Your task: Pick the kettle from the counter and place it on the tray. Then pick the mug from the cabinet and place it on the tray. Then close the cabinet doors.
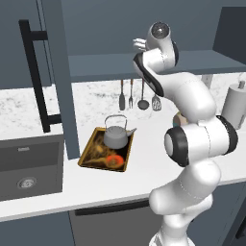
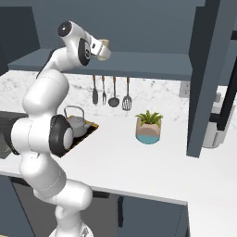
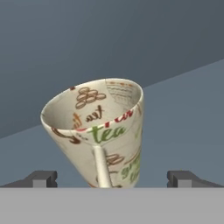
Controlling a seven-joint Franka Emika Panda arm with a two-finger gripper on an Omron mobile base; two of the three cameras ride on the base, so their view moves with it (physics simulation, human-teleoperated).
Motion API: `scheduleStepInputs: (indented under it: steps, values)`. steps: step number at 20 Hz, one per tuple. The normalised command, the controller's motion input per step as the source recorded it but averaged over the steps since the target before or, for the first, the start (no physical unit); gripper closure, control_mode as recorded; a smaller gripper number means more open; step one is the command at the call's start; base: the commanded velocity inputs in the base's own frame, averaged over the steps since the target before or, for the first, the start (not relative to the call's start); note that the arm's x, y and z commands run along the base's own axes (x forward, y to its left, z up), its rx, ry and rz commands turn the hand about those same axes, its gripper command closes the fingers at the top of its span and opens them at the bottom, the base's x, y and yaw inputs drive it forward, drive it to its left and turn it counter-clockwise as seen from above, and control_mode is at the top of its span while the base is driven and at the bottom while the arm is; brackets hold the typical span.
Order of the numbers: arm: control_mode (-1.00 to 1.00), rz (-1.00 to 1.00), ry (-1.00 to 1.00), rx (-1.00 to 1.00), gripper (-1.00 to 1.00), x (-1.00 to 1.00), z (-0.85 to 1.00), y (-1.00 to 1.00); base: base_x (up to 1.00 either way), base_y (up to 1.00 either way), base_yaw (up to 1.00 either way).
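While the kettle (image 1: 116,134) sat in the tray (image 1: 91,147) on the white surface (image 1: 144,168), we saw our tool (image 3: 112,179) spread wide on either side of the mug (image 3: 98,131) on the cabinet (image 2: 139,28) shelf (image 2: 148,65), its fingertips (image 3: 41,178) not touching it

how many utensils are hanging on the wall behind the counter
4, in a row on the backsplash under the cabinet shelf, from the left: a dark spatula-like tool, a fork, a ladle and a slotted turner. The arm could be hiding more.
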Motion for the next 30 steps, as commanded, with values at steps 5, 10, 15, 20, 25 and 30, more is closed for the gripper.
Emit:
scheduleStepInputs:
  steps: [5,10,15,20,25,30]
  values:
    - [-1.0,0.0,0.0,0.0,1.0,0.1,0.0,0.0,0.0,0.0,0.0]
    - [-1.0,0.0,0.0,0.0,1.0,0.11,0.0,0.0,0.0,0.0,0.0]
    - [-1.0,0.0,0.0,0.0,1.0,0.03,-0.03,0.0,0.0,0.0,0.0]
    - [-1.0,0.0,0.0,0.0,1.0,-0.02,-0.05,0.0,0.0,0.0,0.0]
    - [-1.0,0.0,-0.01,0.0,1.0,-0.47,0.0,0.06,0.0,0.0,0.0]
    - [-1.0,0.0,0.0,0.0,1.0,-0.81,0.0,0.06,0.0,0.0,0.0]
